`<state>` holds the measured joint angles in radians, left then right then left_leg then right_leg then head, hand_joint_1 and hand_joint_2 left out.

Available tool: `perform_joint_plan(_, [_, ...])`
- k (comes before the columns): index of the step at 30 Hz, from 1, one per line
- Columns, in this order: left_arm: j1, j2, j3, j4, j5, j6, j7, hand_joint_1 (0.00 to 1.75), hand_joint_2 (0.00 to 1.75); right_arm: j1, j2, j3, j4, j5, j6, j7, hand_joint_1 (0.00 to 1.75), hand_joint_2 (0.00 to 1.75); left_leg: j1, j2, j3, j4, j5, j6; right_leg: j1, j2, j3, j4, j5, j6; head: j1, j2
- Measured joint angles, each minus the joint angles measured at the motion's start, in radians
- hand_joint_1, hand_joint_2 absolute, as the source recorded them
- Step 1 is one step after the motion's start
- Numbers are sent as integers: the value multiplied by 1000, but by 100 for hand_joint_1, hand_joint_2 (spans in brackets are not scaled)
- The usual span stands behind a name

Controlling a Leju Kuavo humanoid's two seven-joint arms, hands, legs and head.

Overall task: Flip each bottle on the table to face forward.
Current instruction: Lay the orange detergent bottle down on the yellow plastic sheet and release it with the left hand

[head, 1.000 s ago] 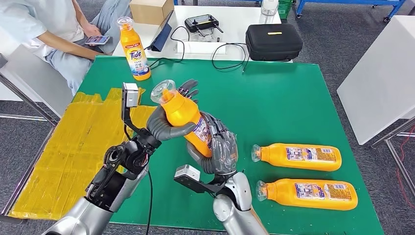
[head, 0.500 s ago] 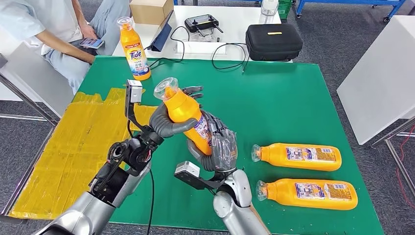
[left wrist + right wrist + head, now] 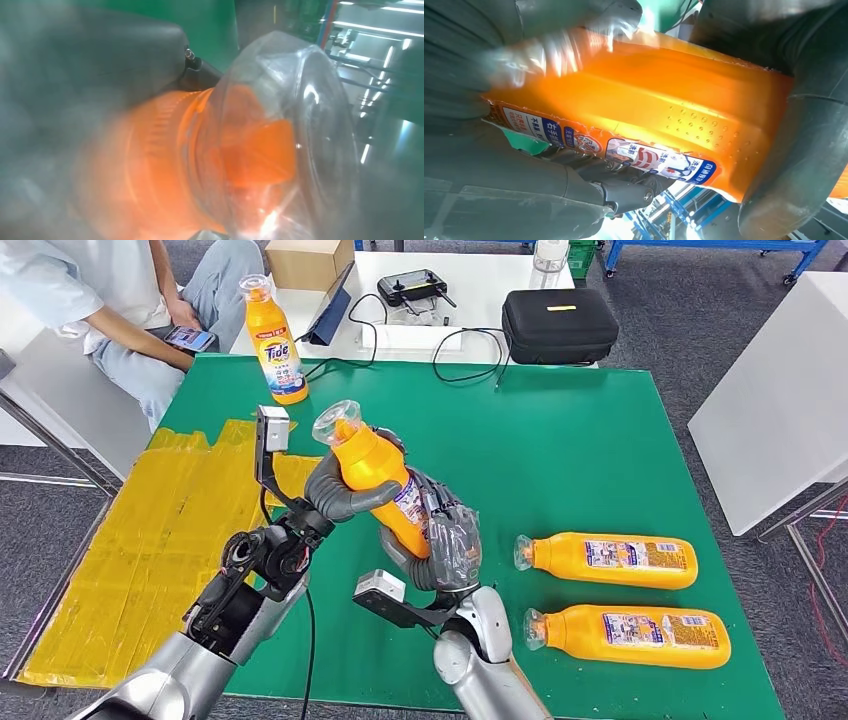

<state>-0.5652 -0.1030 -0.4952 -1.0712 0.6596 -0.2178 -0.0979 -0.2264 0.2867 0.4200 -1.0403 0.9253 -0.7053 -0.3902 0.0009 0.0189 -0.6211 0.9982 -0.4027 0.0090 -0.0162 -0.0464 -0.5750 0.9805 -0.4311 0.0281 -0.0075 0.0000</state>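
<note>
My left hand [image 3: 345,492] wraps its thumb and fingers around the upper body of the held bottle [image 3: 378,485], just below the neck; my right hand [image 3: 447,540] grips the same bottle lower down, at its label end. The bottle is lifted off the green table [image 3: 560,450], tilted, with its clear cap [image 3: 336,423] pointing to the upper left of the frame. In the left wrist view the clear cap [image 3: 295,140] over the orange spout is close up and blurred. Two more orange bottles lie on their sides at lower right of the head view, caps toward my hands: upper lying bottle [image 3: 610,560], lower lying bottle [image 3: 630,636]. A standing Tide bottle [image 3: 274,340] is upright at the table's far left edge. Yellow sheet [image 3: 150,540] covers the table's left side.
</note>
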Motion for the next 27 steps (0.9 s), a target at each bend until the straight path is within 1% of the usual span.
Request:
perform_joint_plan(8, [1, 0, 0, 0, 1, 6, -1, 175, 175, -2, 1, 0, 4, -1, 0, -1, 171, 175, 0, 0, 0, 0, 0, 0, 0, 0, 0, 0, 0, 0, 0, 0])
perform_joint_plan(9, [1, 0, 1, 0, 2, 10, -3, 175, 175, -2, 1, 0, 4, -1, 0, -1, 147, 175, 0, 0, 0, 0, 0, 0, 0, 0, 0, 0, 0, 0, 0, 0])
perform_joint_plan(11, [3, 0, 1, 0, 4, 19, -8, 175, 175, -2, 1, 0, 4, 2, 0, -2, 60, 175, 0, 0, 0, 0, 0, 0, 0, 0, 0, 0, 0, 0, 0, 0])
perform_joint_plan(12, [3, 0, 1, 0, 4, 24, -12, 175, 175, 0, 1, -2, 3, 3, 0, -7, 19, 175, 0, 0, 0, 0, 0, 0, 0, 0, 0, 0, 0, 0, 0, 0])
perform_joint_plan(13, [4, 0, 1, -1, 4, 30, -18, 175, 175, 3, 2, -6, 2, 5, 0, -18, 0, 175, 0, 0, 0, 0, 0, 0, 0, 0, 0, 0, 0, 0, 0, 0])
perform_joint_plan(15, [4, 0, 2, -5, -10, 58, -38, 175, 175, 20, 8, -23, -10, -2, 0, -59, 0, 175, 0, -1, 0, 0, 0, 0, 0, 0, 0, 0, 0, 0, 0, 0])
perform_joint_plan(16, [4, 0, 3, -8, -32, 89, -52, 175, 175, 32, 12, -31, -21, -14, 1, -83, 0, 175, 0, -1, -1, 0, 0, 0, 0, -1, 0, 0, 0, 0, 0, 0])
perform_joint_plan(18, [4, 4, 12, -16, -113, 189, -85, 175, 175, 62, 15, -36, -59, -54, 1, -118, 0, 175, 0, -1, -1, 0, 0, 0, 1, 0, 0, 0, 0, 0, 0, 0])
perform_joint_plan(20, [3, 17, 32, -21, -224, 309, -118, 175, 175, 100, 14, -30, -124, -99, 2, -132, 0, 175, 0, 0, -1, 0, 0, 0, 1, 0, 0, 0, 0, 0, 0, 0])
perform_joint_plan(23, [3, 54, 84, -32, -407, 461, -151, 175, 175, 150, 1, -19, -251, -165, 2, -105, 0, 175, 1, 0, -1, 0, 0, 0, 2, -1, -1, 0, 0, 0, 0, 0])
perform_joint_plan(27, [3, 97, 162, -46, -668, 586, -167, 175, 175, 183, -33, 1, -392, -243, 2, -61, 0, 175, 1, 0, -1, 0, 0, -1, 2, -1, -1, 0, 0, 0, 0, 0])
